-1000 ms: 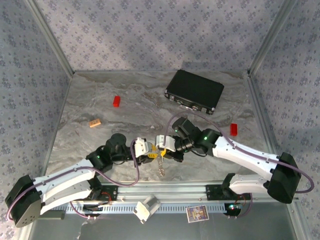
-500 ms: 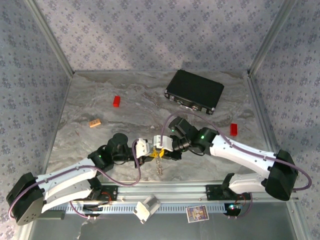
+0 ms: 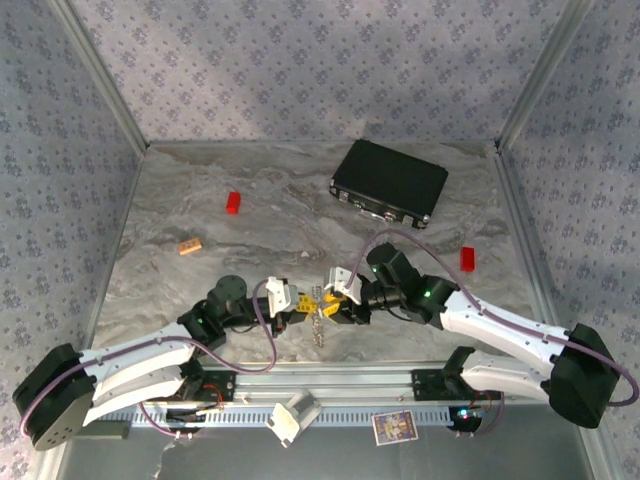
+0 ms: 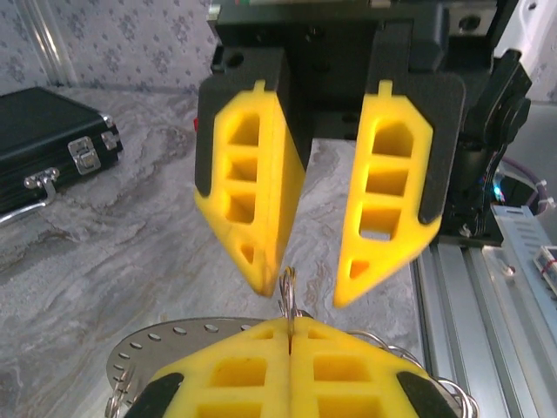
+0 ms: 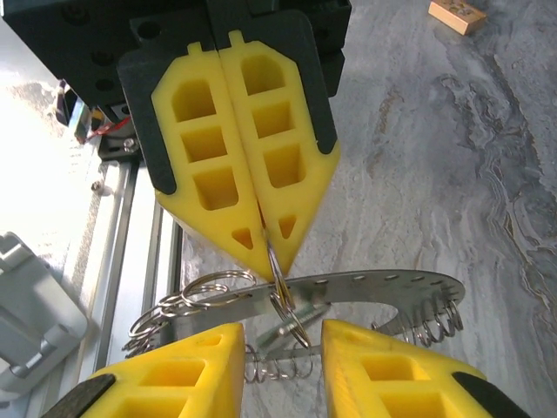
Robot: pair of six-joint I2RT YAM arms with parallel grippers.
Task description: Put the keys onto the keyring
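The keyring (image 5: 374, 287) is a thin silvery band pierced with holes and fringed with small wire loops; it hangs low between the two grippers (image 3: 319, 330). My left gripper (image 4: 289, 320) is shut on a small split ring (image 4: 287, 292) that stands up from the band. Its joined yellow fingers (image 5: 261, 174) pinch that ring from above in the right wrist view. My right gripper (image 5: 283, 335) faces it, open, one finger on each side of the ring without touching it. A slim silvery shaft (image 5: 306, 313) hangs under the ring; I cannot tell whether it is one of the keys.
A black case (image 3: 390, 183) lies at the back right. Two red blocks (image 3: 233, 203) (image 3: 467, 259) and an orange-tan block (image 3: 190, 245) lie on the marble top. The metal rail (image 3: 330, 385) runs just below the grippers, and patterned walls enclose the table.
My right gripper has opened off the small ring. My left gripper has shut on that ring. The keyring now hangs from the left gripper.
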